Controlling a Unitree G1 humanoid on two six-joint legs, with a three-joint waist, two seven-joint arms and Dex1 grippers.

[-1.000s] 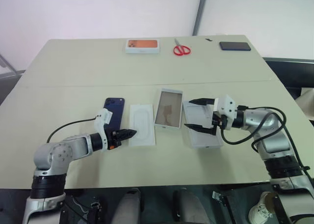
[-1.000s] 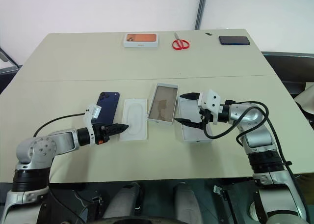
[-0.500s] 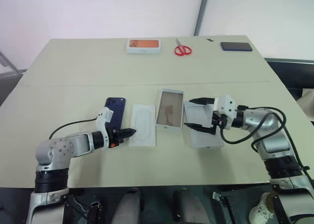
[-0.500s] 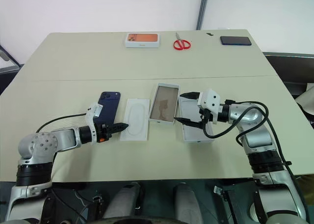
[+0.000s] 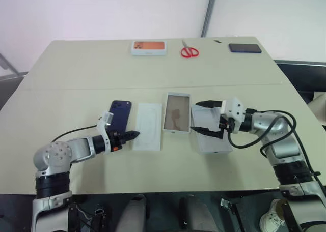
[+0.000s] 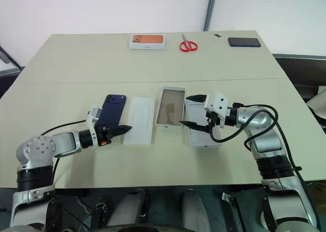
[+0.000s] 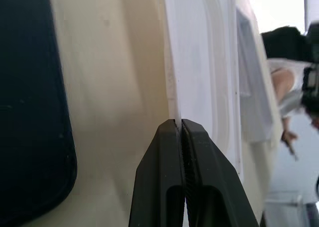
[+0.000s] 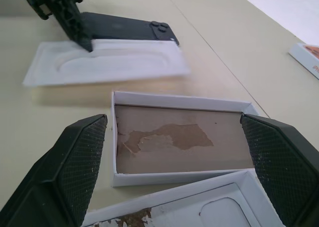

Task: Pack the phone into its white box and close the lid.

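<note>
L jaws pinch 1 insert (image 5: pixel 147 125); 2 phones, 3 boxes.

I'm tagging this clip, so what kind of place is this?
Probably a lab or office test bench: a plain beige table against bare white walls, with red-handled scissors and an open white cardboard phone box.

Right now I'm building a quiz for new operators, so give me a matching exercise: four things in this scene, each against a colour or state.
Things:
1. phone
2. white box
3. scissors
4. left gripper

Colours or states:
a. red handles
b. shut on the edge of the insert
c. dark blue, lying back up
d. open and empty, brown floor showing

Pairs: 1-c; 2-d; 3-a; 4-b
</note>
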